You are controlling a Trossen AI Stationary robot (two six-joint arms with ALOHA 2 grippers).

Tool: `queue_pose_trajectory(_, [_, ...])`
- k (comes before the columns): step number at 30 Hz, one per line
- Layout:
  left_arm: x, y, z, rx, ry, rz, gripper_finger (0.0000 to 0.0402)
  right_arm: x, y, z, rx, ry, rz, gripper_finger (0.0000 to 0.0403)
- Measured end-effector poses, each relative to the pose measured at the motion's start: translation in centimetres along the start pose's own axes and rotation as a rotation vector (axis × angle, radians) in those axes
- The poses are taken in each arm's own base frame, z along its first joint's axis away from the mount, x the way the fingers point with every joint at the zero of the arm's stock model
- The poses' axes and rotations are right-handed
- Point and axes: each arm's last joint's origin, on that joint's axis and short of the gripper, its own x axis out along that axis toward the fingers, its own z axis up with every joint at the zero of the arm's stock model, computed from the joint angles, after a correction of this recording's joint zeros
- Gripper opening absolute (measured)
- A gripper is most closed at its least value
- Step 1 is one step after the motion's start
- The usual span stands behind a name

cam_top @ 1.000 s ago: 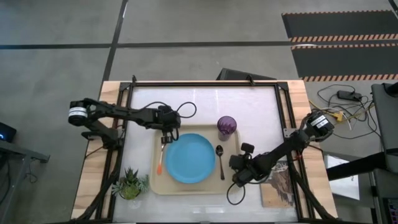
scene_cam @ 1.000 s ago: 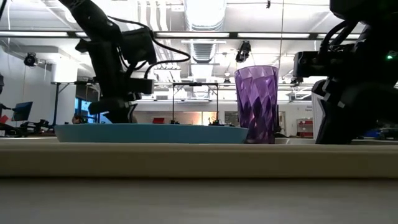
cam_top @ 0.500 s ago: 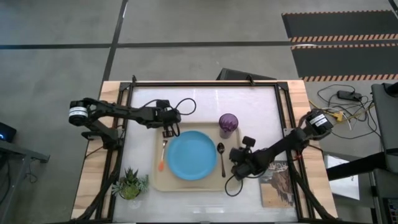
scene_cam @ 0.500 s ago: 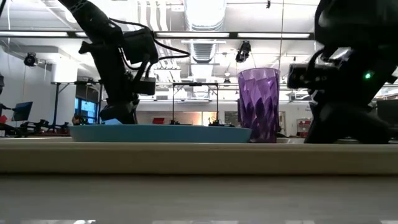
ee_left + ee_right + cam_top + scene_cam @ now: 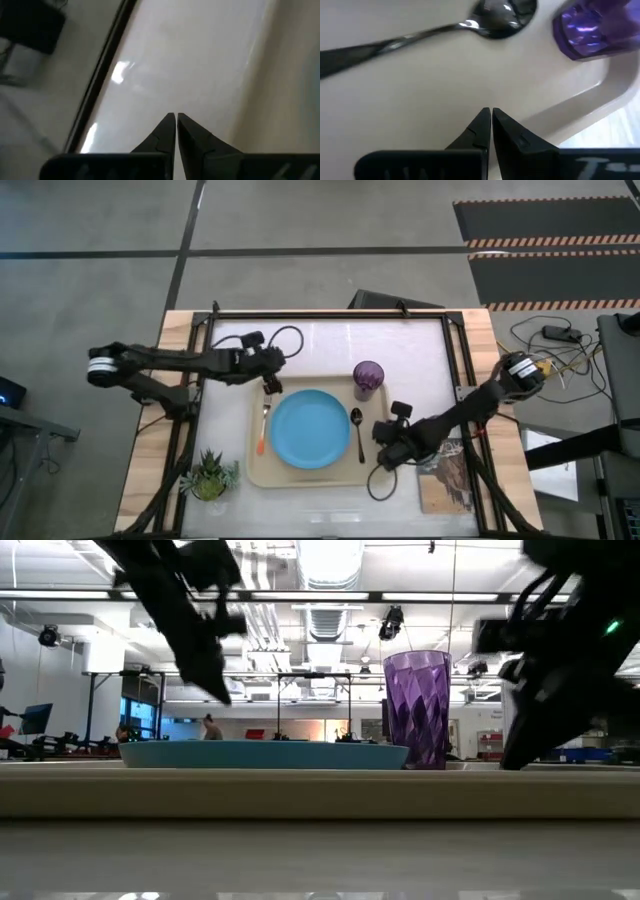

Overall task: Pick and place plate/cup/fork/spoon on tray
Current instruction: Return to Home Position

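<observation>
High view: tray (image 5: 320, 479) centre frame, plate (image 5: 308, 430) mid-tray, fork (image 5: 262, 430) left, spoon (image 5: 359, 435) right, cup (image 5: 367, 376) upper right. Left gripper (image 5: 272, 386), jaws pressed together and empty, hovers at the tray's upper-left corner; right gripper (image 5: 385, 452), likewise closed, at its right rim. Bare table (image 5: 330, 345) above.

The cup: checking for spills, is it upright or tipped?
Upright. The cup stands on its base in a corner of the tray; the high view shows its round mouth up.

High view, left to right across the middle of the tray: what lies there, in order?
fork → plate → spoon
</observation>
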Motion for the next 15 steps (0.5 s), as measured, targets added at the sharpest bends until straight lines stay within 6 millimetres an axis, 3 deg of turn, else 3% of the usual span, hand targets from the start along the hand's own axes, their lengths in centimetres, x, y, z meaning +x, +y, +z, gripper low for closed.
queue_pose_trajectory(4, [-4.1,-0.6,0.3,-0.085,-0.161,-0.150,0.0000,-2.6,0.7,-0.5,-0.046,-0.062,0.090,0.0008])
queue_pose_trajectory(9, [-8.2,-3.5,-1.1,0.011,-0.435,-0.333,0.0000,-6.2,1.3,-0.5,-0.195,-0.285,0.214,0.0008])
queue_pose_trajectory(15, [-10.1,-5.7,-4.1,-0.018,-0.709,-0.470,0.0000,-8.8,-0.8,0.9,-0.357,-0.683,0.360,0.0008])
